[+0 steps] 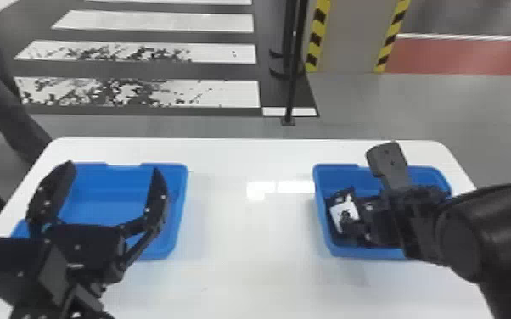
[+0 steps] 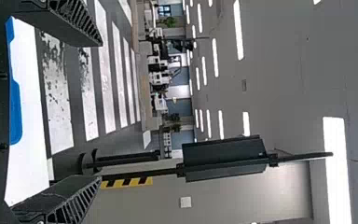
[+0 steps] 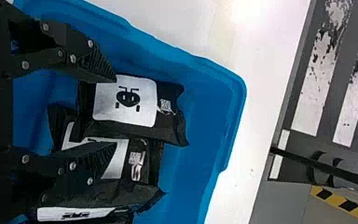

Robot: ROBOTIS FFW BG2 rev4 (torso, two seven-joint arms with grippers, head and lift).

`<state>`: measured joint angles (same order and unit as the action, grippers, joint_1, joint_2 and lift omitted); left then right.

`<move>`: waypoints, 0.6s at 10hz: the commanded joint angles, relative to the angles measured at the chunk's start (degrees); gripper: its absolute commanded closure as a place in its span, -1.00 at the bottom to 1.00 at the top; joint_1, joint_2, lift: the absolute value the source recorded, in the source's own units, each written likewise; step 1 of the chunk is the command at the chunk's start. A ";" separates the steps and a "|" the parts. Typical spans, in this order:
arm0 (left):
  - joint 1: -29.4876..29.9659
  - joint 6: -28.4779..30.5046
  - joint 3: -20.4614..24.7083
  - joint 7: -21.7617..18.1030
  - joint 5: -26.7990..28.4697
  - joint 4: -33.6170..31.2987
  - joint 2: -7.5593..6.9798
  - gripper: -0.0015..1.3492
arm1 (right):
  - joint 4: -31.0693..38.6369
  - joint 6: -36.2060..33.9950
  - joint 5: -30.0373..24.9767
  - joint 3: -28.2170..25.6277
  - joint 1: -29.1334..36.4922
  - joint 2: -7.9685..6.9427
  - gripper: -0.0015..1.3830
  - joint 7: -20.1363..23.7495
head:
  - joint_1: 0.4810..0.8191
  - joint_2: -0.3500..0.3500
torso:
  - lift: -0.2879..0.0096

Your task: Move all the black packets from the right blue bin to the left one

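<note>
- The left pincer (image 1: 113, 166) is over the left blue bin (image 1: 183, 178), with its two fingers spread wide apart and nothing between them.
- The right pincer (image 1: 384, 222) is down at the right blue bin (image 1: 339, 169), its arm coming in from the right edge of the head view.
- In the right wrist view, the right pincer is open, its fingertips apart on either side of one end of a black packet (image 3: 170, 128); from this angle it is hard to be sure whether they touch it.
- That packet lies with its white label (image 3: 144, 109) facing up, a dark figure printed on it.
- A second packet (image 3: 153, 163) lies partly under the first, with part of its own white label showing.
- A third packet (image 3: 116, 193) lies next to the second, turned so that a narrow strip of white label is visible.
- All three packets are inside the right blue bin.
- Both bins sit on a white table (image 1: 246, 258), well apart from each other.
- Beyond the table, a thin black pole (image 1: 293, 89) stands on the floor near a grey pillar (image 1: 348, 34) with yellow and black edging, and broad white stripes (image 1: 157, 22) cross the dark floor.
</note>
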<state>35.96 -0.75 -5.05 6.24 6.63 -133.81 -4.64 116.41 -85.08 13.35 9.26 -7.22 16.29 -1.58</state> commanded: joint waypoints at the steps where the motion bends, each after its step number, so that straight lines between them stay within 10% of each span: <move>1: 0.04 -0.09 0.02 0.00 0.11 0.15 0.07 -1.00 | -2.86 0.15 0.93 0.00 -1.50 -0.12 -0.82 0.00 | 0.27 -0.10 | -0.01; 6: 0.18 -0.80 0.59 0.00 0.23 0.29 0.25 -1.00 | -12.00 2.26 1.50 2.17 -7.13 -0.29 -0.79 -0.79 | 0.27 -0.11 | -0.01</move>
<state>36.13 -1.54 -4.56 6.24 6.86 -133.52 -4.42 105.28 -82.80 14.77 11.09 -13.86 16.02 -2.32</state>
